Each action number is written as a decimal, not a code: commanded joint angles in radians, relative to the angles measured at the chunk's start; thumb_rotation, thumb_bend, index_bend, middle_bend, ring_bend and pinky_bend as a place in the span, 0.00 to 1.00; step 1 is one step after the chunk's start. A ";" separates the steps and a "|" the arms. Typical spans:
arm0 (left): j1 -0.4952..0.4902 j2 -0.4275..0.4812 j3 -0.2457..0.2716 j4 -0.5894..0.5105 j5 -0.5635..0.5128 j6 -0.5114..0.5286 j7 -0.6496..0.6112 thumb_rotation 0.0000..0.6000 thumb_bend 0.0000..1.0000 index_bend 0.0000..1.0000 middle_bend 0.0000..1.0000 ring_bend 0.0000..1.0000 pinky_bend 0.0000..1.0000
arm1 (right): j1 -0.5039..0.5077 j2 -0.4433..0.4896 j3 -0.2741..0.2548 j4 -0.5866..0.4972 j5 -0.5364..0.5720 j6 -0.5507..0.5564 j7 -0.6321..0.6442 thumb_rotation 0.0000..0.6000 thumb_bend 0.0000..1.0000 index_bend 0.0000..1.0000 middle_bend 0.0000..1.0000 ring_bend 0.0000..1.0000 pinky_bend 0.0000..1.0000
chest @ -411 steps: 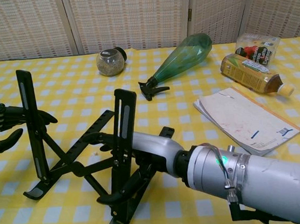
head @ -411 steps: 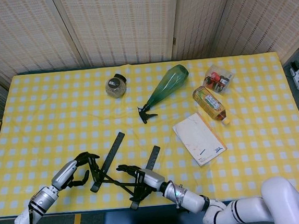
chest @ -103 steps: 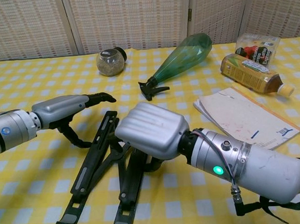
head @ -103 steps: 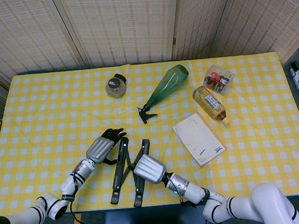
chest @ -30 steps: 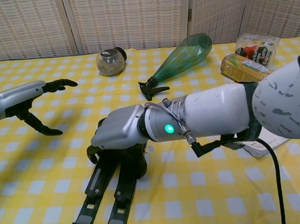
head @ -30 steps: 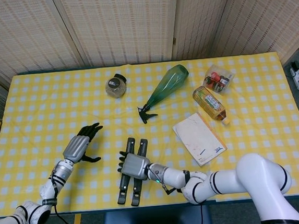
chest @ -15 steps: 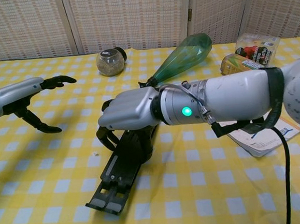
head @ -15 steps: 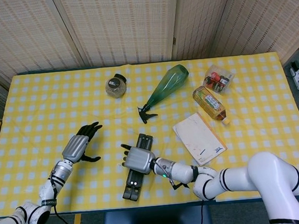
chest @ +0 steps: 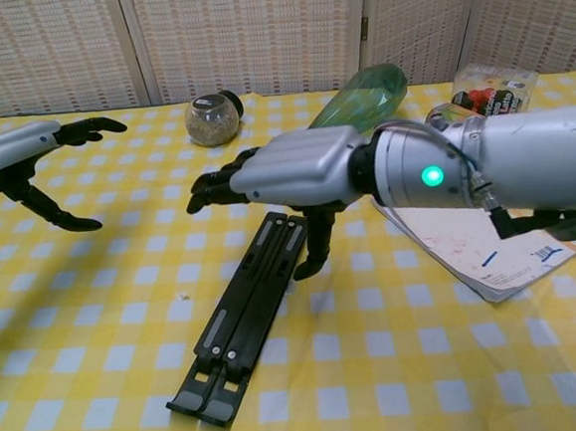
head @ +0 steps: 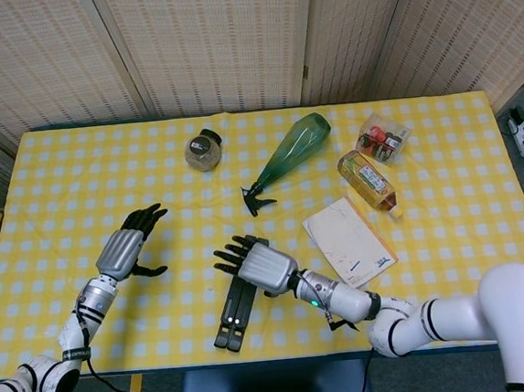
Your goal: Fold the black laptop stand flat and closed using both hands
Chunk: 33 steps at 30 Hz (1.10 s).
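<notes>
— Both hands are off it? Start with the head view.
— Yes. From above, the black laptop stand [head: 236, 309] lies flat on the desk [head: 75, 157], its two bars pressed together, near the front edge. The right hand [head: 254, 261] hovers over its far end, fingers spread, holding nothing. The left hand [head: 124, 247] sits well apart at about nine o'clock from the stand, fingers apart, also empty.
— What can go wrong from here?
— My guess is a stray touch. If the right hand swings back low, its thumb could catch the bars and spread them or skid the stand toward the desk edge at six o'clock.
— And the chest view?
— The stand [chest: 244, 317] looks closed, bars side by side. The right hand [chest: 280, 176] is above it with the thumb hanging down just beside the upper end; I cannot tell if it touches. The left hand [chest: 27, 164] is raised at ten o'clock. The notebook [chest: 474, 234] at three o'clock lies beneath the right forearm and could be dragged.
</notes>
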 commanded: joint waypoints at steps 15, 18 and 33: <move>0.219 0.181 0.002 -0.224 -0.040 0.343 0.299 1.00 0.25 0.03 0.00 0.00 0.00 | -0.536 0.362 -0.143 -0.231 -0.033 0.618 -0.005 1.00 0.22 0.00 0.05 0.07 0.00; 0.272 0.201 0.023 -0.259 -0.019 0.414 0.328 1.00 0.25 0.03 0.00 0.00 0.00 | -0.609 0.385 -0.159 -0.213 -0.053 0.678 0.055 1.00 0.22 0.00 0.02 0.05 0.00; 0.472 0.257 0.134 -0.375 0.050 0.570 0.390 1.00 0.25 0.02 0.00 0.00 0.00 | -0.895 0.394 -0.178 -0.088 -0.113 0.868 0.259 1.00 0.22 0.00 0.00 0.00 0.00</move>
